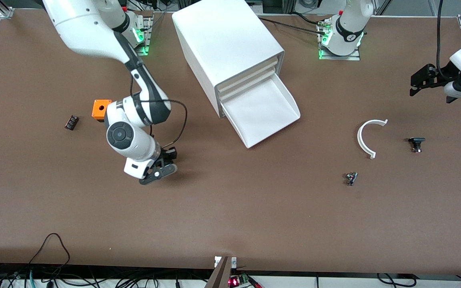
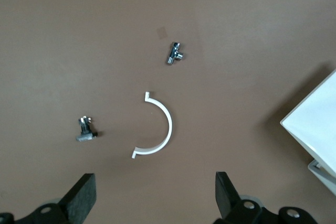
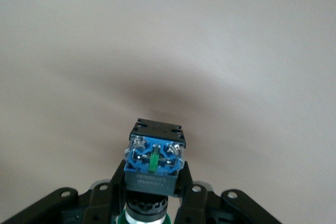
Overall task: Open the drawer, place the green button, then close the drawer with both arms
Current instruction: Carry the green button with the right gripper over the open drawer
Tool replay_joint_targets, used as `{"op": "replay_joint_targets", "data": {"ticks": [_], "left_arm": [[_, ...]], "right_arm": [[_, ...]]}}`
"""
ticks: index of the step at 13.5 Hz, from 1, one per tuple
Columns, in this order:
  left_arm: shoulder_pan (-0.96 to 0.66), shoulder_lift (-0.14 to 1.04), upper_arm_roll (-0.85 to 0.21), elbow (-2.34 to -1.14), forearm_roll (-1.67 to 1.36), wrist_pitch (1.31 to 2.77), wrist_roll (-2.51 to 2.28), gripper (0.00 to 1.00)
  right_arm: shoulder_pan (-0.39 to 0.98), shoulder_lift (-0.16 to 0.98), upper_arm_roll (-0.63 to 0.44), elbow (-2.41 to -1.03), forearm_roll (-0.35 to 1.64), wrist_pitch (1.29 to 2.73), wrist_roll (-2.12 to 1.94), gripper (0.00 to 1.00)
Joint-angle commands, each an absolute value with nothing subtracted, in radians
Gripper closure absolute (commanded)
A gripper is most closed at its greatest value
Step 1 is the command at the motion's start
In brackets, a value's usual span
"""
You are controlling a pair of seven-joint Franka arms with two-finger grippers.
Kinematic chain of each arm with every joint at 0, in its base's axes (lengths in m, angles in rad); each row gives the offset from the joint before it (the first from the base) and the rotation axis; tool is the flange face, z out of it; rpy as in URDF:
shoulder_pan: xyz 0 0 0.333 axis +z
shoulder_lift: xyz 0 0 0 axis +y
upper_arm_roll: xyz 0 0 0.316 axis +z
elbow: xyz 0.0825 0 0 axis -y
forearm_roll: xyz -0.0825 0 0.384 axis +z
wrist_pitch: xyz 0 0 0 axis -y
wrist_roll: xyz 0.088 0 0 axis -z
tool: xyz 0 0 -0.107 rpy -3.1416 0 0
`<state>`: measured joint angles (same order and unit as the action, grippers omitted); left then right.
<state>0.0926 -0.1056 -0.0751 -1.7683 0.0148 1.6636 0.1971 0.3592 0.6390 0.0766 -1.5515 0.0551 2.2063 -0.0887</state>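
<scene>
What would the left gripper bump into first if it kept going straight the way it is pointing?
Probably the bare brown table. The left gripper, fingers open, points down at it. Nearest that line lies the thin white plastic half-ring, so it might meet that instead; depth is hard to judge.

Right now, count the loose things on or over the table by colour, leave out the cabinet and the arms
White: 1, curved clip
Orange: 1, cube
Black: 2, capped part, small block
Silver: 1, metal fitting
Blue-black: 1, button, held in right gripper
Total: 6
</scene>
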Motion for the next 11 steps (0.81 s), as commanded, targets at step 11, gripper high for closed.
{"op": "replay_joint_targets", "data": {"ticks": [11], "left_arm": [[0.091,-0.094,-0.077,-1.746,0.029,1.626,0.086,0.0]], "right_arm": [[0.592,0.641,0.265,-1.241,-0.021,2.0,-0.612,0.67]]}}
